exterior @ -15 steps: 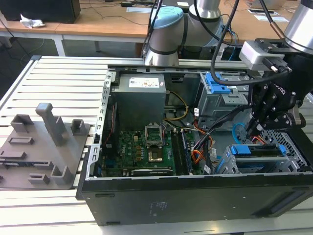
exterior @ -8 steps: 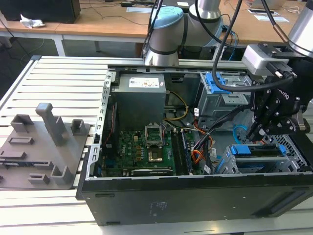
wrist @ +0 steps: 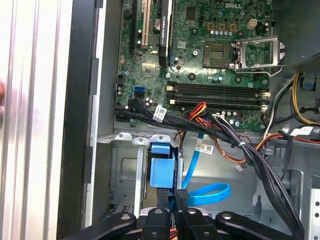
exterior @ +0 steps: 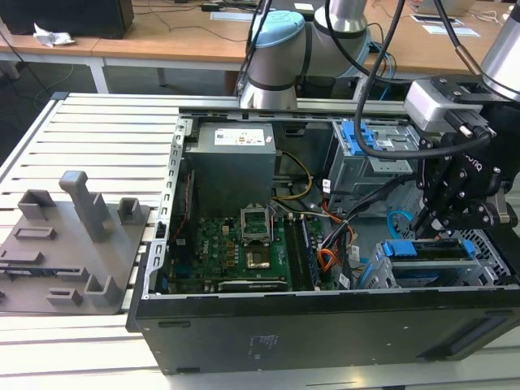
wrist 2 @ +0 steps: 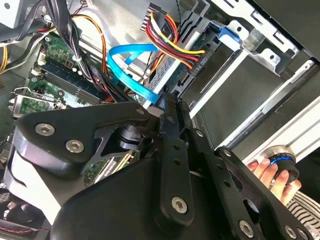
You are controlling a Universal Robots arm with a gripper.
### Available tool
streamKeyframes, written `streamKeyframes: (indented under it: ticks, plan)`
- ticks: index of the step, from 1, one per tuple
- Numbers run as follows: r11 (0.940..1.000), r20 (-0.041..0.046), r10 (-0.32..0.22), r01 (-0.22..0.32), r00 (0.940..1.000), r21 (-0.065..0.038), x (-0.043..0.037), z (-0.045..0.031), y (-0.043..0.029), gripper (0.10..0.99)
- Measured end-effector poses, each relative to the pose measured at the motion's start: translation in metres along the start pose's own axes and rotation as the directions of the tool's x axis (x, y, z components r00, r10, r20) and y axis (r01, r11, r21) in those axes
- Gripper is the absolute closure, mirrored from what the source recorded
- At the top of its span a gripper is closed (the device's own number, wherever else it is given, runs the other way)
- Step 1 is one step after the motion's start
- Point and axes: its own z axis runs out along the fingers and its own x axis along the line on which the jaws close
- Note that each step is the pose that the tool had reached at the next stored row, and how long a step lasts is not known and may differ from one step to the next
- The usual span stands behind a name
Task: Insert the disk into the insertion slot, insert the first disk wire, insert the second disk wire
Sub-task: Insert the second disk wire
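While the gripper (exterior: 439,223) hangs low inside the open PC case (exterior: 325,325) at the exterior view's right, its fingers (wrist 2: 172,117) sit pressed together on something small and dark at the tips; I can't make out what, possibly a connector

Disk (exterior: 422,252) looks already seated: silver body with blue caddy edge lies flat in the insertion slot (exterior: 479,272), the low perforated grey bay in the case's near corner at the exterior view's right. Judging by that, step one is done and the work is on the wires

Key relation: disk sits just below and beside the fingertips, nearly touching. Its long axis runs roughly along the case's front wall, across the exterior view, and its connector edge faces the case's far side, which is the side the fingers come in from

- blue flat data cable (wrist 2: 132,67) loops loose just past the fingertips in the second wrist view, also seen in the first wrist view (wrist: 210,192)
- red/yellow/black power wire bundle (wrist 2: 172,42) runs to a black plug near the bay
- a person's hand (wrist 2: 272,172) rests on a round knob outside the case on the bench (exterior: 97,138)
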Motion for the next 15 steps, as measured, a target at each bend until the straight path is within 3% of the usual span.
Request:
streamKeyframes:
  ticks: [15]
  plan:
    - [1.0,0.0045,0.0,0.0,1.0,-0.003,0.0004,0.0097,-0.0163,0.922]
